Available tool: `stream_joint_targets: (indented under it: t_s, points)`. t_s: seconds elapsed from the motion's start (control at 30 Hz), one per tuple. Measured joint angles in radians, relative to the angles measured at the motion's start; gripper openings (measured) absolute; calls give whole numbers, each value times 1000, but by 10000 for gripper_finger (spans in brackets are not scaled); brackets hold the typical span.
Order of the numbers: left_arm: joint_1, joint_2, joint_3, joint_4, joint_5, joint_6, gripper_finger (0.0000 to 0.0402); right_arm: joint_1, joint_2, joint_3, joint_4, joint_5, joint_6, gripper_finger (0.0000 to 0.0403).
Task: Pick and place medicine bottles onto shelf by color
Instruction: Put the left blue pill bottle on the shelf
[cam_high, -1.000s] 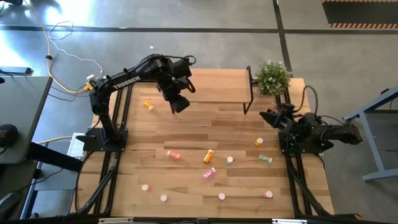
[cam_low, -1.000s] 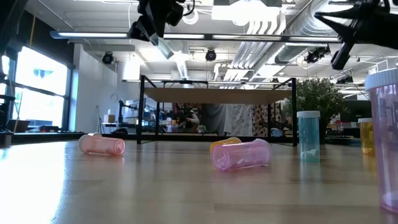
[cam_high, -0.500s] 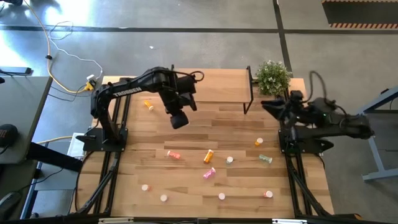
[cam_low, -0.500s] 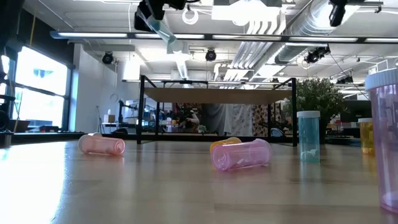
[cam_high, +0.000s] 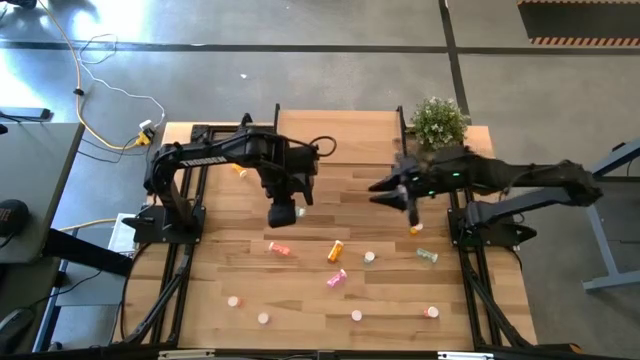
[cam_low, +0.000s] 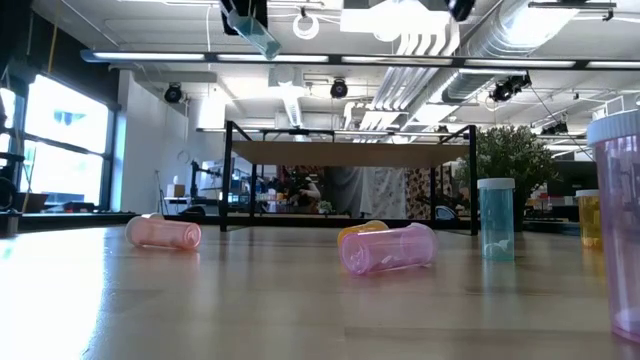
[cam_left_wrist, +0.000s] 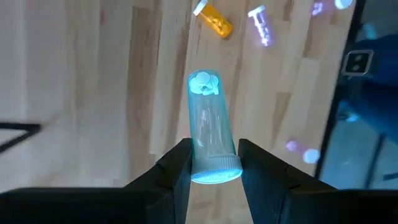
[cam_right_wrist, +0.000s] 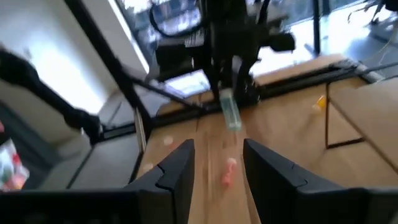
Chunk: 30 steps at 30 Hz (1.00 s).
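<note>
**Left arm carrying green bottle over mid-bench as right arm swings in**

Since a second ago, the left gripper (cam_high: 283, 212) has been travelling away from the shelf (cam_high: 345, 138) and is now hanging over the middle of the bench (cam_high: 300, 300), well above the surface. It is clenching a green medicine bottle (cam_left_wrist: 210, 138) between its fingers (cam_left_wrist: 177, 168); the white cap is sitting near the fingertips and small white pills are gathering at the bottle's far end. In the low view the same bottle (cam_low: 257, 30) is showing tilted, high above the bench.

The right arm, folded at the bench's right edge a second ago, is now reaching inward, its gripper (cam_high: 397, 189) hovering in front of the shelf's right end, near the potted plant (cam_high: 438, 122). Its fingers (cam_right_wrist: 177, 171) are standing apart, holding nothing.

The loose bottles are lying where they were: an orange bottle (cam_high: 239, 169) near the shelf's left end, a red bottle (cam_high: 279, 248), another orange one (cam_high: 337, 250) and a pink bottle (cam_high: 336, 280) on their sides mid-bench, a green one (cam_high: 427, 256) toward the right. The shelf top is showing no bottles.
</note>
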Motion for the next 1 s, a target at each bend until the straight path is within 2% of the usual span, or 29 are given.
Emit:
stream_joint_targets:
  t_s: [0.37,0.53,0.73,1.0]
  points:
    - [-103,0,0,90,-71,84,108,-6,283,100,-3,-136,-86,130]
    - [-144,1,0,94,-143,140,108,-20,396,142,22,-232,-59,130]
    - [-195,1,0,94,-218,250,108,-38,508,186,123,-402,29,130]
    - [-279,1,0,98,-362,395,108,-63,580,237,159,-531,126,130]
